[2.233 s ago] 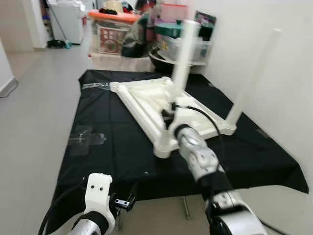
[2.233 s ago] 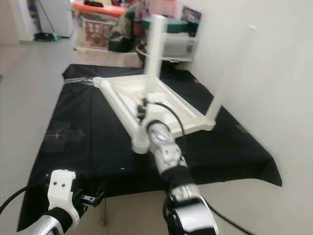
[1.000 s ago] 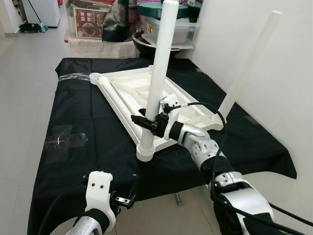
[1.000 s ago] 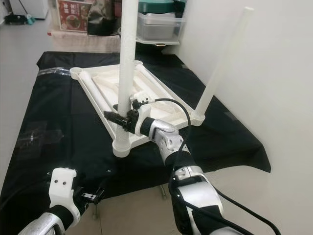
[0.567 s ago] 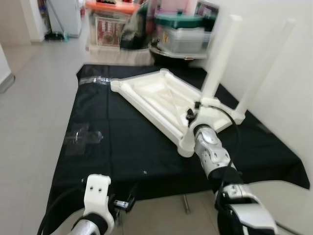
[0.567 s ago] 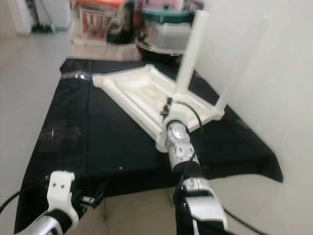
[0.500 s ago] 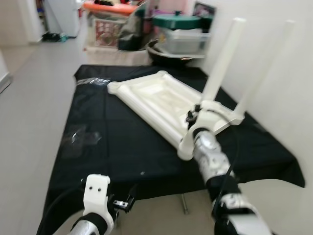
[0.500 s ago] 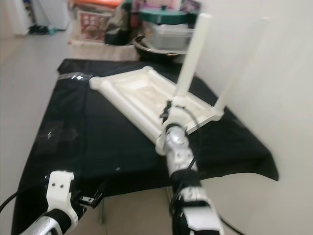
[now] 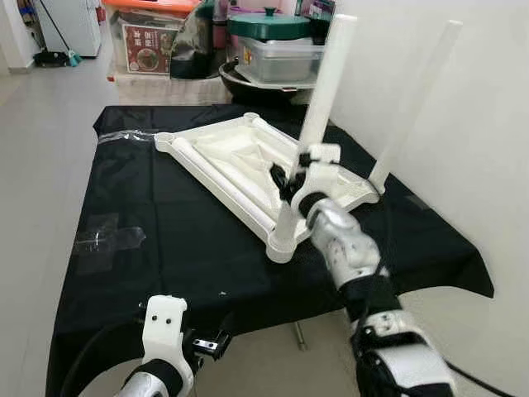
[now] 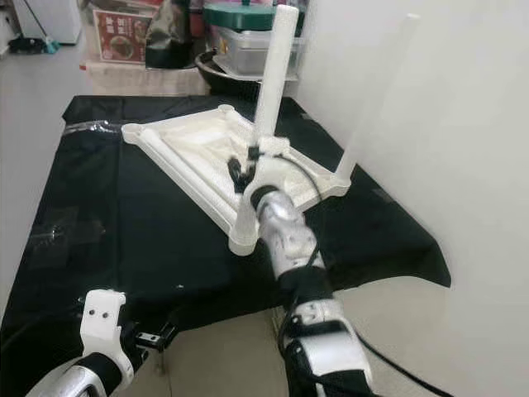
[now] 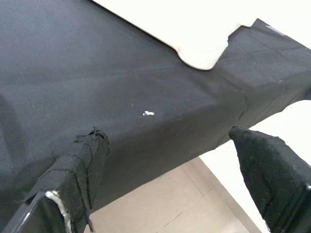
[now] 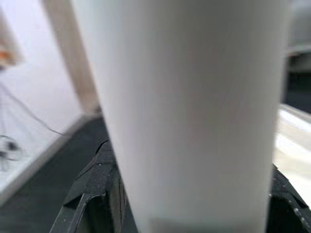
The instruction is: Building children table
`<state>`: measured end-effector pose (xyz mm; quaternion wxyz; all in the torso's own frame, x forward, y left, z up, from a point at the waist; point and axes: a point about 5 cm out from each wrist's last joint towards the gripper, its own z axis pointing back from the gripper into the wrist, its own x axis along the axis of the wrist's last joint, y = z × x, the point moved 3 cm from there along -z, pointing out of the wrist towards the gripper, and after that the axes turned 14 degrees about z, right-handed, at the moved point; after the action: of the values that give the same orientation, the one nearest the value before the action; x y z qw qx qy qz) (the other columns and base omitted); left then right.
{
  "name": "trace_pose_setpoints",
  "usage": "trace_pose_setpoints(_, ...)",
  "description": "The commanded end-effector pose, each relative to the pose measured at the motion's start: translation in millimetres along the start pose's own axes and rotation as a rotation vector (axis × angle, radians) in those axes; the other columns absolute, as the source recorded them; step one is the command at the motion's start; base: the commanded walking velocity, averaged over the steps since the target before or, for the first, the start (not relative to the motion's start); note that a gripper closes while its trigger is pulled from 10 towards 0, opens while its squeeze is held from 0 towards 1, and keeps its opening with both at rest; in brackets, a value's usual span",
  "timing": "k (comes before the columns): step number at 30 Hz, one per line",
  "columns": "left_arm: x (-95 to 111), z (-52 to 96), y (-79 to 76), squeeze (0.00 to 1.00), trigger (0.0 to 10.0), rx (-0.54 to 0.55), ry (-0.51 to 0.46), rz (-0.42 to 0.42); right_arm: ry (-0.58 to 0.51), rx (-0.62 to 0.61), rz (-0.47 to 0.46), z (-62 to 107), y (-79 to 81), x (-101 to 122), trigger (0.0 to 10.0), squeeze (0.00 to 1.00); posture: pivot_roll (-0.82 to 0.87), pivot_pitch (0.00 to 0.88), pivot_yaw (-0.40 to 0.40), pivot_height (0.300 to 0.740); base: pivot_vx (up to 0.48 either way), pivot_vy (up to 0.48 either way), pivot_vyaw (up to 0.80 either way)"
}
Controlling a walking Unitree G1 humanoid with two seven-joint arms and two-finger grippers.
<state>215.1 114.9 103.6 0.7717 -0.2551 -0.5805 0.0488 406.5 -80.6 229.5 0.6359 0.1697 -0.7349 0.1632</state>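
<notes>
Your right gripper pinches the white table leg, standing tilted in the near corner socket of the upturned tabletop on the black cloth. Risk: skewed push jams it. Left gripper hangs spread, idle.

Looking out over a pale, glossy floor running away on the left toward a white appliance, with a mop head lying at its foot. Facing a plain white wall closing off the right side, with a black cloth draping over a low surface near it and a scrap of clear plastic lying on the cloth's left part. Taking in clutter crowding the far end beyond the cloth: an orange-lidded box sitting over a red-labelled carton, a green-lidded clear bin, and a dark round basin resting below it, all in even daylight.
</notes>
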Motion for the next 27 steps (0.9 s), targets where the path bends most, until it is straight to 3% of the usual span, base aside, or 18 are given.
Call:
trace_pose_setpoints(1,-4,-0.6,1.0,0.00,10.0,0.008,0.011,0.003,-0.086,0.256,0.008,2.7,22.2,19,10.0,0.00,0.16,0.000,-0.144,0.740,0.000,0.000,0.00)
trace_pose_setpoints(3,-4,-1.5,-0.5,0.00,10.0,-0.002,0.013,0.003,-0.056,0.502,0.119,18.0,20.8,10,10.0,0.00,0.17,0.000,-0.144,0.740,0.000,0.000,0.00)
trace_pose_setpoints(6,-4,-1.9,-1.1,0.00,10.0,-0.007,0.014,-0.003,0.012,0.553,0.165,17.4,16.1,-6,10.0,0.00,0.17,0.000,-0.151,0.740,0.000,0.000,0.00)
trace_pose_setpoints(8,-4,-2.2,-1.6,0.00,10.0,-0.008,0.014,-0.002,0.050,0.579,0.179,15.2,19.9,-18,10.0,0.00,0.17,0.000,-0.151,0.740,0.000,0.000,0.00)
trace_pose_setpoints(9,-4,-2.6,-2.7,0.00,10.0,-0.009,0.013,-0.001,0.108,0.611,0.198,11.9,30.4,-37,10.0,0.00,0.19,0.000,-0.160,0.740,0.000,0.000,0.00)
trace_pose_setpoints(14,-4,-2.6,-3.4,0.00,10.0,-0.008,0.012,-0.004,0.132,0.636,0.190,8.5,45.5,-48,10.0,0.00,0.20,0.000,-0.162,0.740,0.000,0.000,0.00)
trace_pose_setpoints(20,-4,-2.6,-3.6,0.00,10.0,-0.008,0.008,-0.004,0.084,0.733,0.185,3.5,68.1,-42,10.0,0.00,0.20,0.000,-0.170,0.740,0.000,0.000,0.00)
trace_pose_setpoints(21,-4,-2.8,-3.6,0.00,10.0,-0.008,0.007,-0.002,0.066,0.741,0.172,2.8,69.2,-39,7.2,0.00,0.20,0.000,-0.171,0.740,0.000,0.000,0.00)
trace_pose_setpoints(23,-4,-2.9,-3.6,0.00,10.0,-0.008,0.007,-0.001,0.055,0.746,0.165,2.0,69.4,-38,7.2,0.00,0.20,0.000,-0.171,0.740,0.000,0.000,0.00)
trace_pose_setpoints(24,-4,-2.9,-3.6,0.00,10.0,-0.008,0.006,0.001,0.048,0.706,0.151,-1.2,66.1,-36,0.0,0.00,0.20,0.000,-0.172,0.740,0.000,0.000,0.00)
trace_pose_setpoints(25,-4,-2.9,-3.6,0.00,10.0,-0.008,0.006,0.001,0.048,0.706,0.151,-1.2,66.1,-36,0.0,0.00,0.20,0.000,-0.172,0.740,0.000,0.000,0.00)
trace_pose_setpoints(26,-4,-2.8,-3.7,0.00,10.0,-0.007,0.004,0.006,0.063,0.626,0.161,-5.6,59.0,-37,0.0,0.00,0.19,0.000,-0.170,0.740,0.000,0.000,0.00)
trace_pose_setpoints(27,-4,-2.5,-3.9,0.00,10.0,-0.007,0.003,0.010,0.144,0.416,0.186,-12.5,39.5,-45,0.0,0.00,0.19,0.000,-0.169,0.740,0.000,0.000,0.00)
